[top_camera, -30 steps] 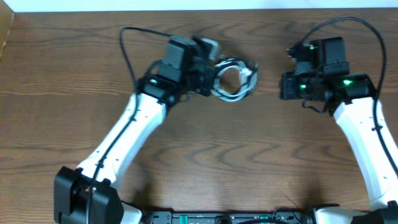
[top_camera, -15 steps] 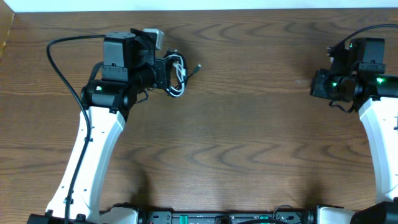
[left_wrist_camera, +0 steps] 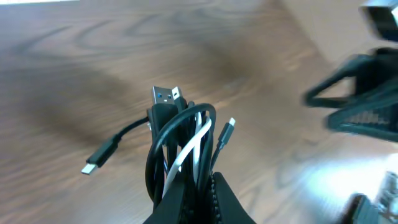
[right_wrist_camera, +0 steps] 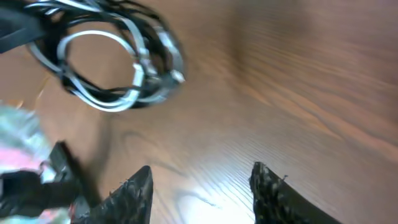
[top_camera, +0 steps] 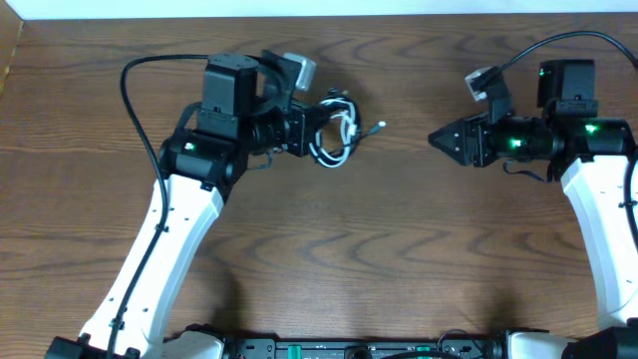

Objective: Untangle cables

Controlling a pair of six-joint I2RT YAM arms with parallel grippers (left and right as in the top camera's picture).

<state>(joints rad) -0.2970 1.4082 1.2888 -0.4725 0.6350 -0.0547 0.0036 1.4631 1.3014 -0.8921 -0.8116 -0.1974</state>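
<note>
Left hand (top_camera: 315,134) clamps the cables (left_wrist_camera: 180,148), right hand (top_camera: 437,140) gaping opposite.

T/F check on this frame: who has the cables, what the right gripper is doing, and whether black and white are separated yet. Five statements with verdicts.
1. The left gripper is shut on the cable bundle. True.
2. The right gripper is clamped on the white cable. False: its jaws are open and empty, apart from the bundle.
3. The black cable and the white cable are looped together in one coil. True.
4. The bundle lies loose, with neither arm touching it. False: the left gripper holds it.
5. The right gripper points toward the bundle. True.
</note>
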